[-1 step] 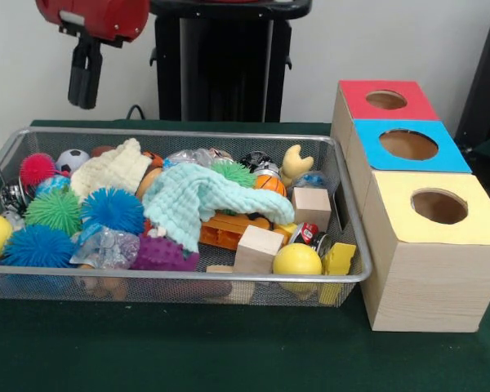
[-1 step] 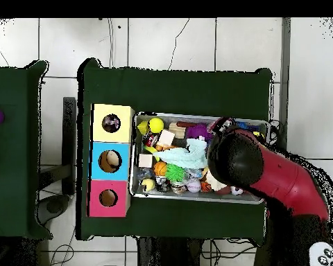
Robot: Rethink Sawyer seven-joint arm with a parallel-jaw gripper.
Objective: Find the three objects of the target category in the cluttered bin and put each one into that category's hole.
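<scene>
Pincer (image 1: 85, 75) hangs above the wire mesh bin's (image 1: 180, 278) near left part, gripping nothing. It is closed. Three wooden boxes with round holes (image 1: 429, 245) stand side by side.

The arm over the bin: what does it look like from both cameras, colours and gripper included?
The arm is glossy red with a rounded black section at its end. In the front view, a red housing with a black bracket sits at the top edge, and a slim black gripper hangs below it. In the overhead view, a white patch with black marks shows near the arm's base. No cables are visible on it.
</scene>
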